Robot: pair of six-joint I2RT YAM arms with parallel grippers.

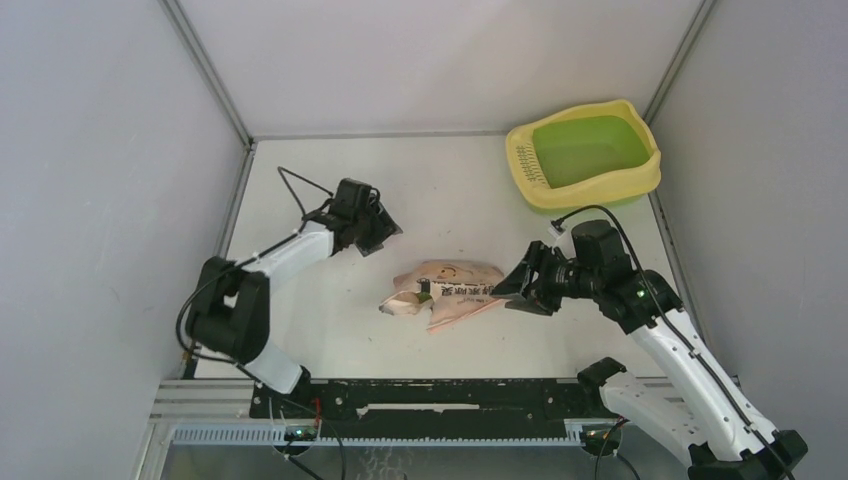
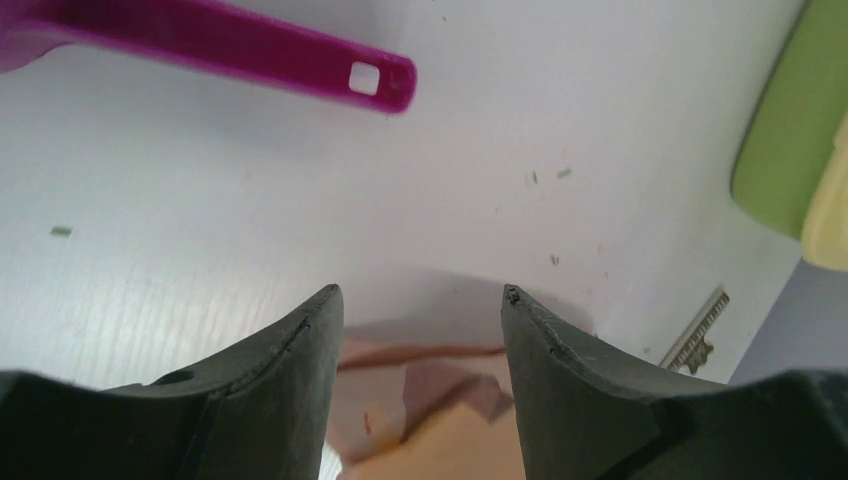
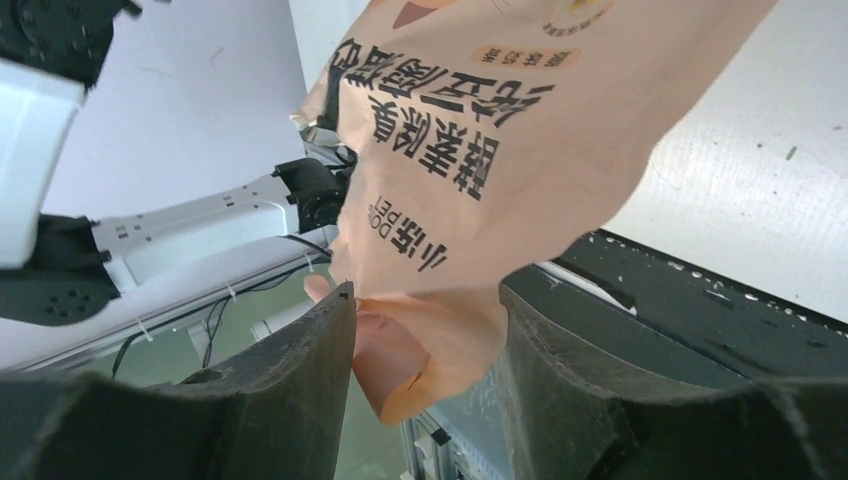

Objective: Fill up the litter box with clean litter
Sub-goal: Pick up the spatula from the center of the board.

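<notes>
The litter box (image 1: 548, 192), pale yellow rim with a lime-green basin, stands at the far right of the table; its edge shows in the left wrist view (image 2: 790, 130). No litter shows in its basin. A few litter specks (image 2: 563, 172) lie on the table. The peach-pink bag (image 1: 445, 290) lies at the table's middle. My right gripper (image 1: 512, 288) is open with the bag's end (image 3: 450, 340) loosely between its fingers. My left gripper (image 1: 378, 232) is open and empty, above and to the left of the bag (image 2: 430, 400).
A magenta scoop handle (image 2: 250, 50) lies on the table ahead of my left gripper; it is hidden in the top view. Grey walls close in the table on the left, back and right. A black rail (image 1: 440, 395) runs along the near edge.
</notes>
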